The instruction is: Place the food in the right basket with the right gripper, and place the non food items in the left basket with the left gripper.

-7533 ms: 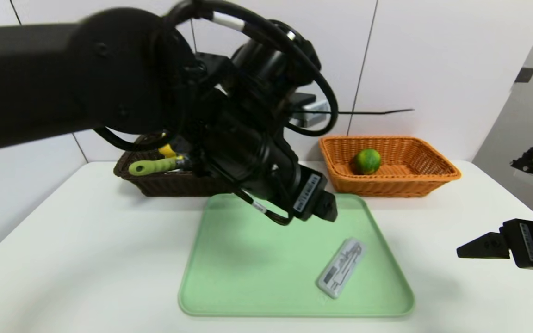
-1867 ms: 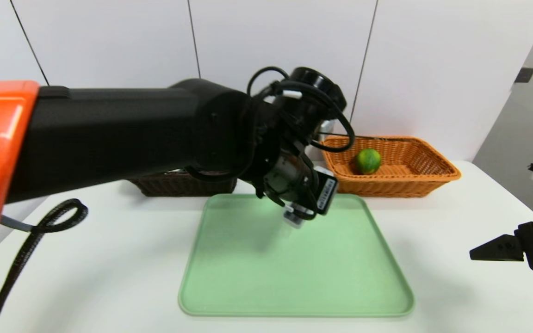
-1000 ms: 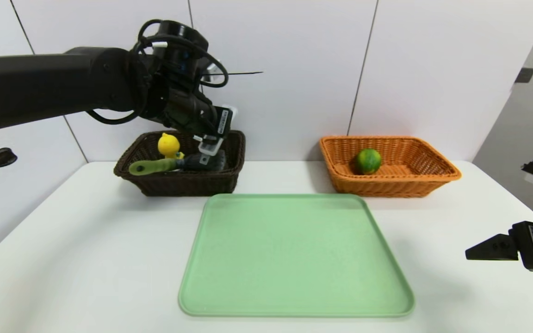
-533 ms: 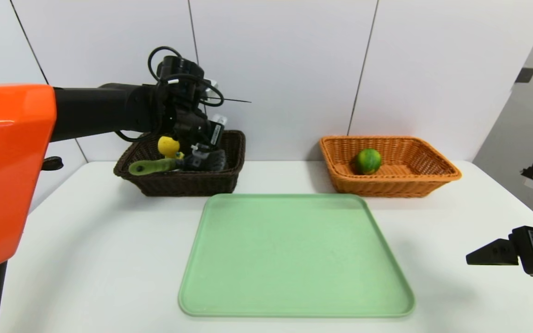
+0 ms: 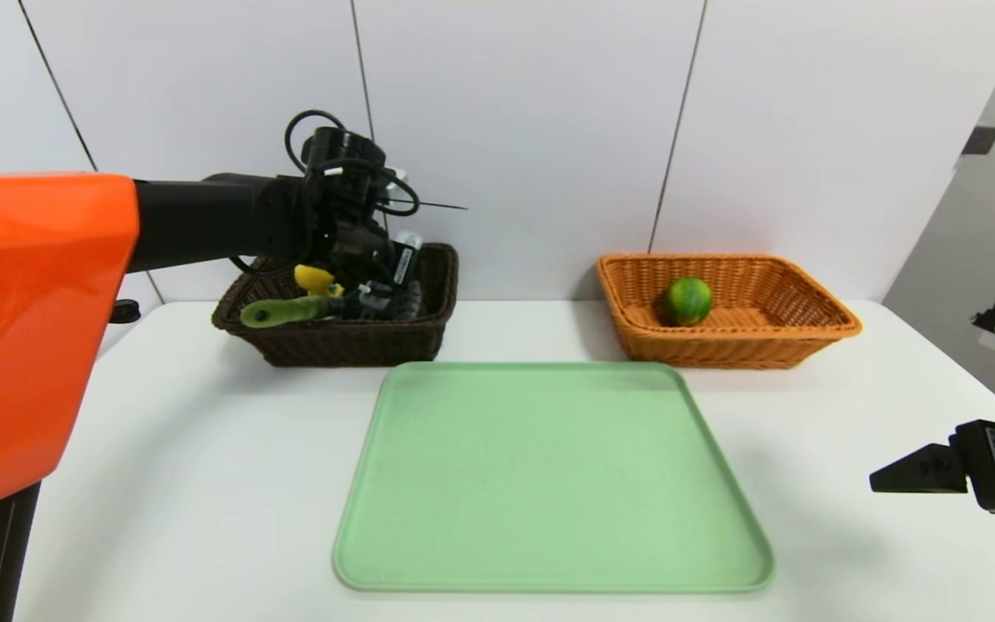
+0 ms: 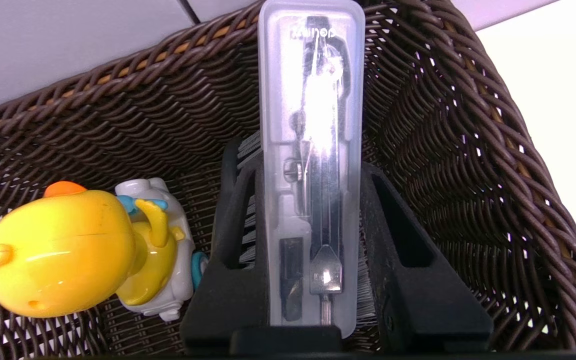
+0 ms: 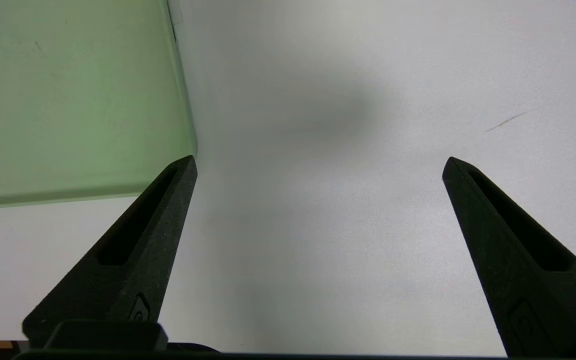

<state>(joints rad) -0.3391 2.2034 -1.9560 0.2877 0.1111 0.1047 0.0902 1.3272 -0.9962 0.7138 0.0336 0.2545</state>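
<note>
- I had the left gripper (image 6: pixel 313 280) down inside the left basket (image 5: pixel 333 341), which sat at about ten o'clock from the green tray (image 5: pixel 549 475), far side of the bench (image 5: pixel 204 484).
- Its fingers (image 6: pixel 233 260) were nearly together, clamped on the near end of the flat grey case (image 6: pixel 310 165). The case's long axis ran straight out from the fingers toward the basket's far wall, its far end level with the rim.
- The release turned on that line, I judged: the case lay over the brush (image 5: pixel 325 307), so letting go there would probably drop it onto the bristles, inside the weave.
- The yellow toy (image 6: pixel 78 260) lay just beside the case, on the nine o'clock side as the head view showed it, apart from it.
- At two o'clock from the tray the right basket (image 5: pixel 808 333) held the lime (image 5: pixel 686 301), so the food looked sorted.
- The right gripper (image 7: pixel 318 165) hung parked over bare bench off the tray's three o'clock edge, fingers spread wide, holding nothing.
</note>
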